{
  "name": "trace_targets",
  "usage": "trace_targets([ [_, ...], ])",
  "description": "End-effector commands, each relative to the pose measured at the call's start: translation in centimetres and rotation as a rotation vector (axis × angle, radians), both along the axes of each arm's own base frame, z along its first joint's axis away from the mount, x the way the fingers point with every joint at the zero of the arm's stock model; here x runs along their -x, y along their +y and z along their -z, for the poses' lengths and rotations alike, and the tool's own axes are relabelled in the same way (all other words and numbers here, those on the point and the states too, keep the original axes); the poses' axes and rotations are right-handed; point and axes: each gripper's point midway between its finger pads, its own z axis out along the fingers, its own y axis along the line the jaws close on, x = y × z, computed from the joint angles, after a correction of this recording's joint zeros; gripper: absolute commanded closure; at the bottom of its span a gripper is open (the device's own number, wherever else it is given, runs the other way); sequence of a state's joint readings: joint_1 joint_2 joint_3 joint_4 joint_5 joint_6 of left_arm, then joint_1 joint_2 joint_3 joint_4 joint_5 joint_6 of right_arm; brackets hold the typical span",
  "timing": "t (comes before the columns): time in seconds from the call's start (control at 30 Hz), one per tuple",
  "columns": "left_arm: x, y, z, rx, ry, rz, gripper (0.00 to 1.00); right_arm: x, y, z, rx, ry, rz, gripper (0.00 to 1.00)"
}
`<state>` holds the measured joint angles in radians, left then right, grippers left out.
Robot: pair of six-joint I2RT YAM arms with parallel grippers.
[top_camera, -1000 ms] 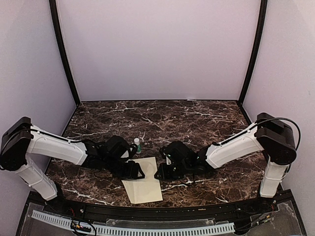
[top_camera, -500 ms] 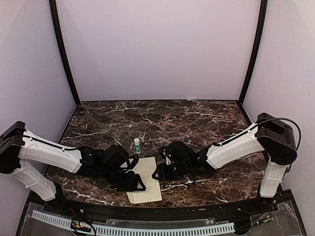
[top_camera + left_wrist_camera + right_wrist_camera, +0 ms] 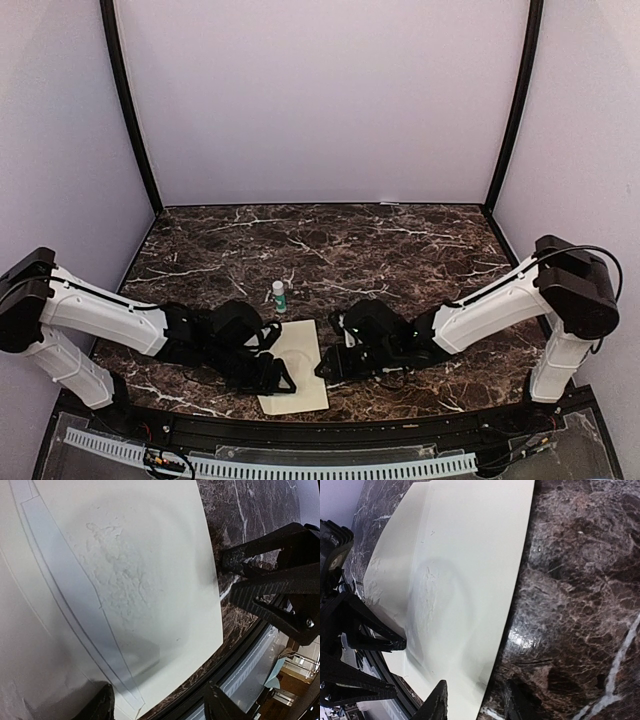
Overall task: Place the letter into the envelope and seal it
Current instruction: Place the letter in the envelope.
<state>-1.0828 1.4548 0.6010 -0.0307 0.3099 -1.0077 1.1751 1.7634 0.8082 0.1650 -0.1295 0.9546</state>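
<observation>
Two claws, both mine, sit low by the near edge of the tabletop (image 3: 420, 250). My left claw (image 3: 159, 707) has its fingers spread with nothing pinched, poised over the left long edge of the envelope (image 3: 302, 388). My right claw (image 3: 477, 706) is spread too and empty, straddling the right long edge. The envelope lies flat between them, its long axis running away from me with a slight tilt. Each claw is on its own side and neither is clearly closer. The cream paper shows a crinkled patch, and there's a fold line by my left claw. And the letter? No tan sheet anywhere; my guess is it's already inside. Just past the far end a small bottle (image 3: 279, 295) stands upright. Beyond that is dark veined marble, then plain pale walls.
</observation>
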Motion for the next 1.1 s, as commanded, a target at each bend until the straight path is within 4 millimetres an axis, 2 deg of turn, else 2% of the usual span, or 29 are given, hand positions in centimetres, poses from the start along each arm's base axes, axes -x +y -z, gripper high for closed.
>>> trace_targets([
  [0.0,0.6,0.2,0.8,-0.010,0.026,0.013,0.41,2.0,-0.4,1.6,0.024,0.066,-0.031,0.65],
  [0.63,0.5,-0.6,1.4,0.006,0.029,0.021,0.41,2.4,0.1,1.9,0.014,0.085,-0.039,0.69],
  [0.77,0.3,-0.8,1.3,0.012,0.023,0.017,0.41,2.5,0.2,2.1,0.015,0.090,-0.045,0.75],
  [1.07,-0.1,-1.5,1.1,0.040,0.013,0.007,0.41,2.6,0.4,2.4,0.018,0.099,-0.048,0.75],
])
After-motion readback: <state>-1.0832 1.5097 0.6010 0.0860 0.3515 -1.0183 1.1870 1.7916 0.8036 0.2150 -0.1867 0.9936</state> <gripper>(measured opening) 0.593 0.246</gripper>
